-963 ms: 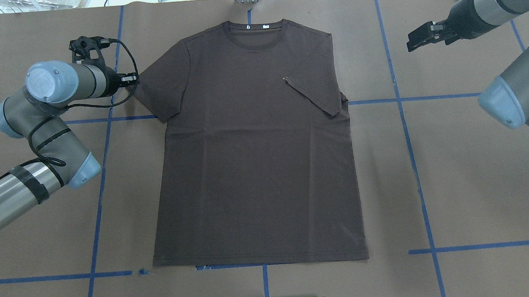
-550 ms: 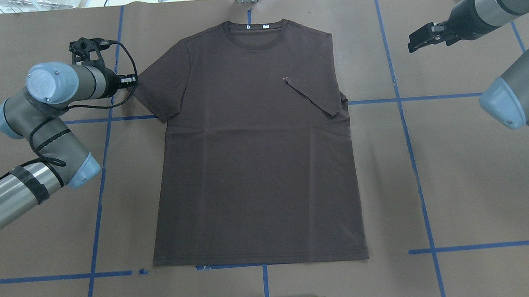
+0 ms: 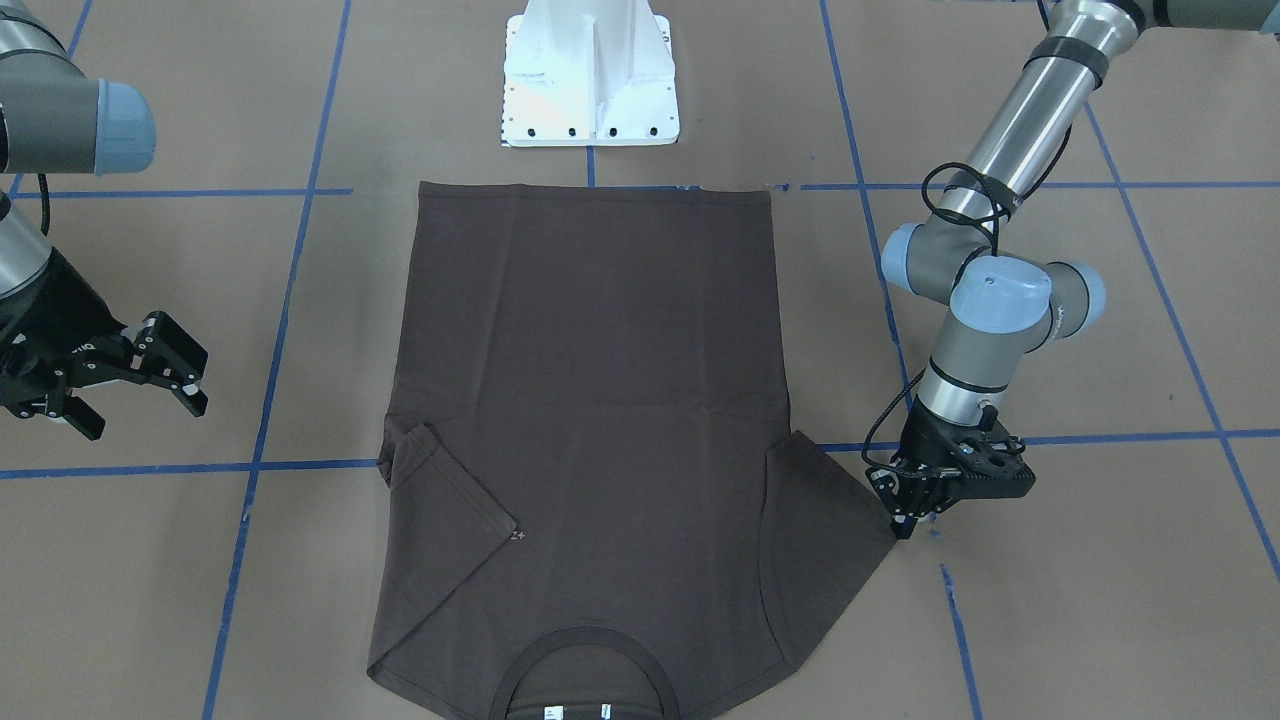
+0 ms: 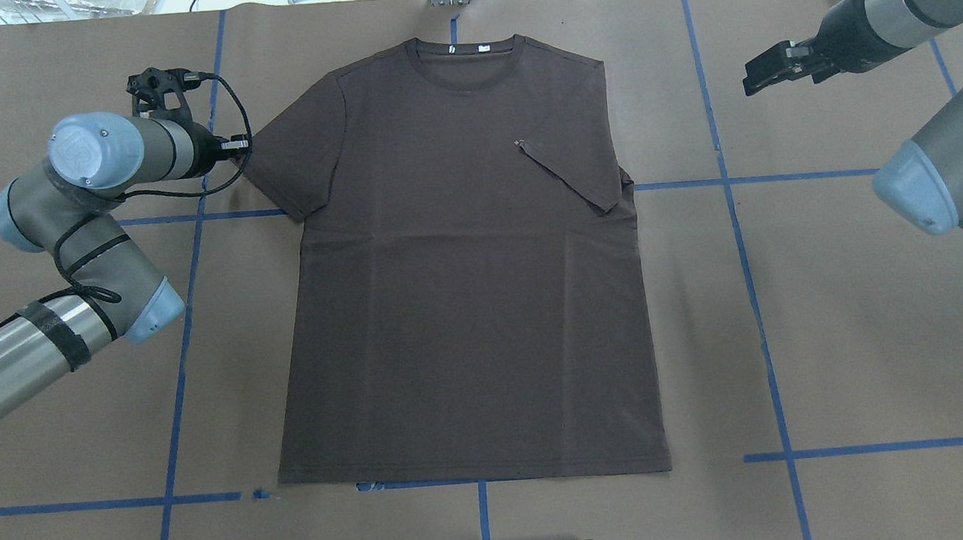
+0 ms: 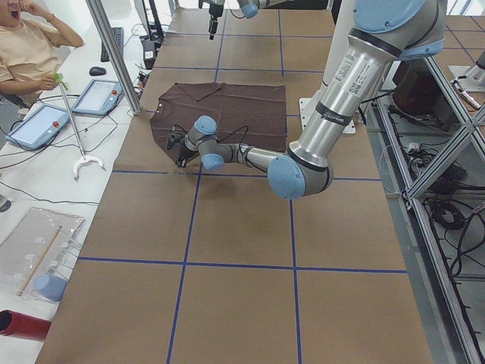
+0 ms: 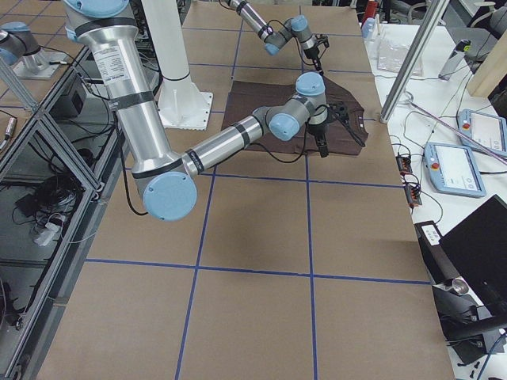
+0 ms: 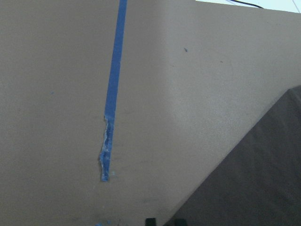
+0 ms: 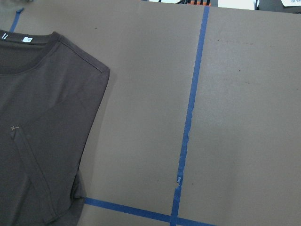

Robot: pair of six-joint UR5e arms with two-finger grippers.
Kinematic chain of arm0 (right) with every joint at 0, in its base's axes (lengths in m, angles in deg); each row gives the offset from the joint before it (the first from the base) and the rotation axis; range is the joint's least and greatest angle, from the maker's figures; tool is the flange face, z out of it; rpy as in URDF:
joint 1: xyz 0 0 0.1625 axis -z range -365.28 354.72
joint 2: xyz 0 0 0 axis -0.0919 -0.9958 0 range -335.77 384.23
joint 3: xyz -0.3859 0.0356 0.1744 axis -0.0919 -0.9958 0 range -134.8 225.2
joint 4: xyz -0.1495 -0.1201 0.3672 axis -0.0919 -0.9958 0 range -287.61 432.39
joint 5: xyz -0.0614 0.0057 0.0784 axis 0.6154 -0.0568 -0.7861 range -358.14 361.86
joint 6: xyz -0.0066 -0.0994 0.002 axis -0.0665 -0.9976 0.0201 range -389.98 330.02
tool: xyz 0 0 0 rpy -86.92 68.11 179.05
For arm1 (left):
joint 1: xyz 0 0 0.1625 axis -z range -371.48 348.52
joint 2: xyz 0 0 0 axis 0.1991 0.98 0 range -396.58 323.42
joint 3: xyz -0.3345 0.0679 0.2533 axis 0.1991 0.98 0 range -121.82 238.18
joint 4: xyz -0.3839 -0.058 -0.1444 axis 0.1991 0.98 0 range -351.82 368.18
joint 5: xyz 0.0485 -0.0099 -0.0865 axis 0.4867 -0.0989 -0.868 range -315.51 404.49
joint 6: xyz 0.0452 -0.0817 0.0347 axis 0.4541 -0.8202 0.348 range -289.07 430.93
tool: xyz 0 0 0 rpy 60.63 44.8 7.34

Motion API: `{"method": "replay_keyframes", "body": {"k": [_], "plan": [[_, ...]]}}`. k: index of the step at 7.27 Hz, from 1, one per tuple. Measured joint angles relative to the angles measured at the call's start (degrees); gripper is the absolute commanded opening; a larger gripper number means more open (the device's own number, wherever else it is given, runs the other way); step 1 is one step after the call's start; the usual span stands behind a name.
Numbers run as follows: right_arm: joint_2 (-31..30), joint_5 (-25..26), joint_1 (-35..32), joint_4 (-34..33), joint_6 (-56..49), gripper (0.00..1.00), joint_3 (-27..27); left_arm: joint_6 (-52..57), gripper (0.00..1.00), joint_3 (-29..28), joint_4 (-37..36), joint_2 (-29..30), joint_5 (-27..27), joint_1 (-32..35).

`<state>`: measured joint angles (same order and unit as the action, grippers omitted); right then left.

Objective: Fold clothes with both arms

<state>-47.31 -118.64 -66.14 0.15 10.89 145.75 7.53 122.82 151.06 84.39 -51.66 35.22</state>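
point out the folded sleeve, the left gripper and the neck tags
folded sleeve (image 4: pixel 580 163), overhead view, middle of the flap
left gripper (image 3: pixel 905 528), front-facing view, between its fingertips
neck tags (image 4: pixel 484 48), overhead view, on the right-hand tag

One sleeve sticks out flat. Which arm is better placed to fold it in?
The left. The left tool sits at the tip of that sleeve, while the right tool hangs open, well clear of the shirt.
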Motion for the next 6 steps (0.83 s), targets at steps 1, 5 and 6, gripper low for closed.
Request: {"method": "replay_keyframes", "body": {"k": [1,5,6], "plan": [[0.0,0.0,-0.01,0.0,0.01,1.0,0.0,0.08,0.44,0.11,-0.03,0.02,0.0,-0.01],[0.07,0.08,0.04,0.0,0.11,1.0,-0.02,9.38,0.74,0.31,-0.74,-0.03,0.0,0.35],[0.08,0.09,0.05,0.0,0.11,1.0,-0.06,9.91,0.68,0.31,-0.79,-0.01,0.0,0.36]]}}
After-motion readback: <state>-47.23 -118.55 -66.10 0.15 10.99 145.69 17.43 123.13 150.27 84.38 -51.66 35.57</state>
